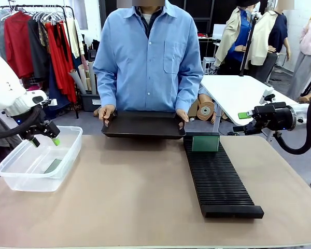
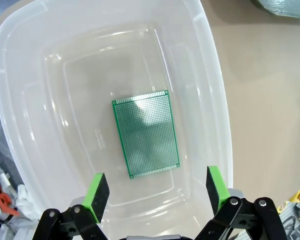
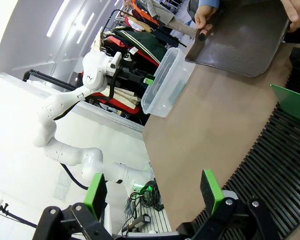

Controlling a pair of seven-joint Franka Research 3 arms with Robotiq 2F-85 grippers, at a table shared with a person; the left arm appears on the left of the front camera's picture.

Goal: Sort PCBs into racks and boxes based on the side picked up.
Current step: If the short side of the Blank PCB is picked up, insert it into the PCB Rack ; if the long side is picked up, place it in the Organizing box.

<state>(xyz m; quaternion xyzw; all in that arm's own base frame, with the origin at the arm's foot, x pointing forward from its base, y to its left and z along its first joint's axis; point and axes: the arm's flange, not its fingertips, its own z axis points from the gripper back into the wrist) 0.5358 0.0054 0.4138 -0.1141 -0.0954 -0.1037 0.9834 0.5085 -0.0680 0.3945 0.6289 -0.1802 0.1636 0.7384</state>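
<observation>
No readable print shows on anything, not even on the board in the tub. Over on the left, the left gripper point(image 1: 43, 139) hangs above the open inside of the clear box point(image 1: 20, 179), and from its wrist camera the green pads point(image 2: 96, 196) stand wide apart with nothing between them. Down on the box floor lies one PCB point(image 2: 146, 133), flat, its perforated grid face up, angled a little against the walls; it is the box's sole content. The box sits at the left edge of a tan table point(image 1: 124, 192), with a clothes rail of red and grey garments behind.

Centre stage, the person in a blue shirt holds a flat black tray point(image 1: 143, 125) by both ends at the far edge of the table, a hand point(image 1: 107, 112) on each side.

Right of the tray, the long black rack point(image 1: 217, 179) runs towards the camera, a second PCB point(image 1: 205, 142) standing upright in a slot at its far end. Far right, the right gripper point(image 1: 240, 122) hovers off the table edge, pads point(image 3: 210, 191) parted and holding nothing.
</observation>
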